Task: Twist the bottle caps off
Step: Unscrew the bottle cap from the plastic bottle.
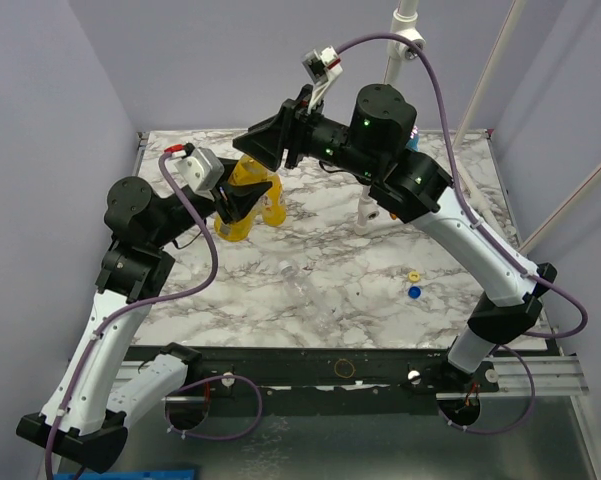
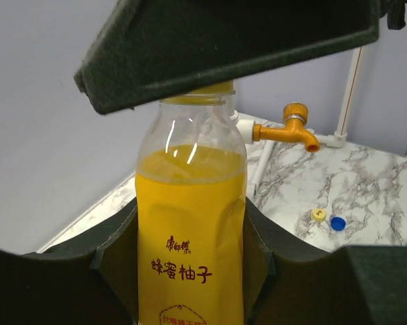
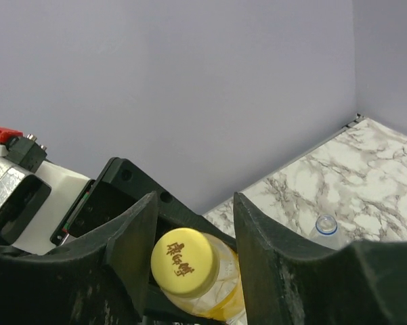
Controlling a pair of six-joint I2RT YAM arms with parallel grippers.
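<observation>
Well, my left gripper [image 2: 189, 284] clamps the yellow-orange bottle [image 2: 189, 203], base cut off. My right gripper [image 3: 193, 217] straddles its yellow cap [image 3: 183, 261]; I cannot tell whether it grips. Overhead, that cap is hidden.

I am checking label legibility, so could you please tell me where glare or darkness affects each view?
Top external: sharp, evenly lit, soft shadows on the table. Left wrist: white glare streaks high on the bottle, label print readable, left fingers dark. Right wrist: yellow cap lettering legible, right fingers underexposed.
</observation>
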